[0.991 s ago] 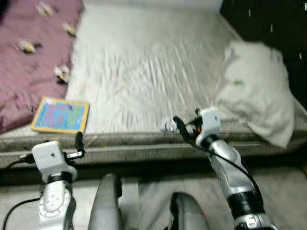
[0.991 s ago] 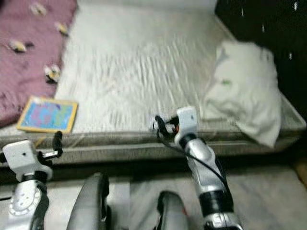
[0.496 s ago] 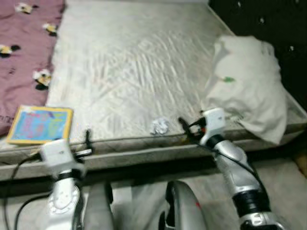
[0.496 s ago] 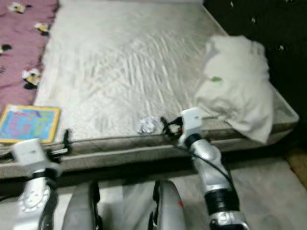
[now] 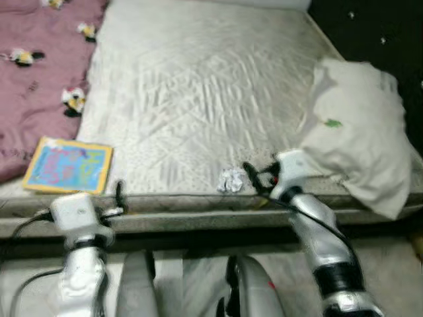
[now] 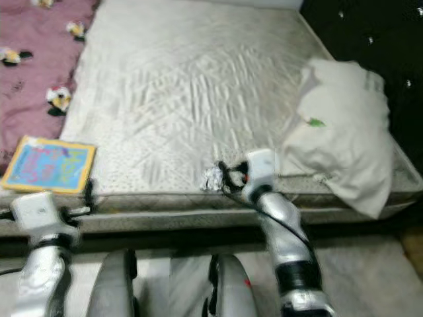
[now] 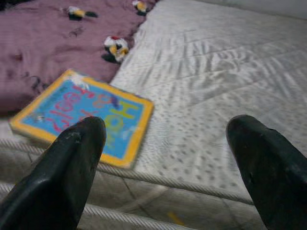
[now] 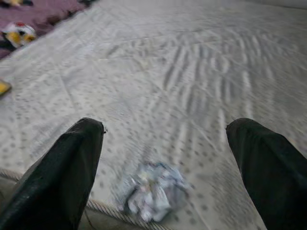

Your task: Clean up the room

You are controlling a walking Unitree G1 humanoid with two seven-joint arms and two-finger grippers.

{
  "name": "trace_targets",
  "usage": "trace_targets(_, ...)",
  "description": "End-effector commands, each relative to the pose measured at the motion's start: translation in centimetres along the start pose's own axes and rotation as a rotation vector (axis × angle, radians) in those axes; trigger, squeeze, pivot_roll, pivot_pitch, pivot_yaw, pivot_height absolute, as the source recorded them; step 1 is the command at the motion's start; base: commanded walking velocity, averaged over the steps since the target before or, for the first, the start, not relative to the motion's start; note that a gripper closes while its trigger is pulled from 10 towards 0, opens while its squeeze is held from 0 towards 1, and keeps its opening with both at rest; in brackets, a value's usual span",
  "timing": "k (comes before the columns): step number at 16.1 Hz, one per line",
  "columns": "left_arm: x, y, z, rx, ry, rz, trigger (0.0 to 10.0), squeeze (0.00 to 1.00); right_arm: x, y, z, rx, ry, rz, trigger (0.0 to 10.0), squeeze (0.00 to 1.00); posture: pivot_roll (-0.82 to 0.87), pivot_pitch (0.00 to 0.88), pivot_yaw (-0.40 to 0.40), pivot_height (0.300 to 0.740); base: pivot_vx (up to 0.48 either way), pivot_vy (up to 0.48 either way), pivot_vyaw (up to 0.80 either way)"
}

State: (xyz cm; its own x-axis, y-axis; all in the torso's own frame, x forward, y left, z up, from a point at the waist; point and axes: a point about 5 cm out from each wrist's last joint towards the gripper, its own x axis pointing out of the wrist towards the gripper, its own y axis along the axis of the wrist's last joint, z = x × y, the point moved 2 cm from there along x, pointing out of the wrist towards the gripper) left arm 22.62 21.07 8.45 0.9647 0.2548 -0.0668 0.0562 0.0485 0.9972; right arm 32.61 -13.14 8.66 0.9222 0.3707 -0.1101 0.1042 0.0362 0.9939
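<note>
right end effector (image 8: pixel 163 163) wide open, empty, near crumpled paper (image 8: pixel 152 194) at mattress (image 5: pixel 198 99) edge.

Two silver jointed arms, white boxy wrist blocks, left hand (image 5: pixel 117 195) and right hand (image 5: pixel 252 177) each with two long black fingers (image 7: pixel 72 177), thin black cables along both forearms, black band on right forearm

On the mattress (image 5: pixel 198 99) lay one crumpled paper wad (image 5: pixel 231 179), one book (image 5: pixel 67 166), one pillow (image 5: pixel 360 142), and what looked like one purple blanket (image 5: pixel 36 86).
</note>
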Motion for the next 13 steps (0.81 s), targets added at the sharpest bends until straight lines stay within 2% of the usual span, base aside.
trace_targets(1, 0.1, 0.2, 1.0, -0.026, -0.027, 0.006, 10.0, 0.0, -0.6, -0.4, 1.4, -0.01, -0.043, -0.019, 10.0, 0.0, 0.01, 0.099, -0.104, 0.598, 0.364, 0.0, 0.0)
trace_targets(3, 0.1, 0.0, 0.9, -0.02, -0.014, -0.005, 10.0, 0.0, -0.6, -0.4, 1.4, -0.01, -0.041, -0.021, 10.0, 0.0, 0.01, 0.1, -0.105, 0.598, 0.309, 0.0, 0.0)
trace_targets(9, 0.4, -0.1, 1.0, -0.002, 0.0, -0.027, 10.0, 0.0, -0.2, -0.5, 1.3, -0.002, -0.04, -0.028, 10.0, 0.0, 0.03, 0.097, -0.104, 0.598, 0.0, 0.0, 0.0)
trace_targets(11, -0.1, -0.6, -0.1, 0.069, 0.024, -0.105, 10.0, 0.0, 0.9, -0.5, 0.7, 0.038, -0.016, -0.058, 10.0, 0.0, 0.05, 0.119, -0.1, 0.598, 0.0, 0.0, 0.0)
trace_targets(13, -2.1, -0.3, -1.9, 0.087, 0.059, -0.13, 10.0, 0.0, 2.0, -0.7, 0.1, 0.025, 0.013, -0.108, 10.0, 0.0, 0.09, 0.193, -0.098, 0.598, 0.0, 0.0, 0.0)
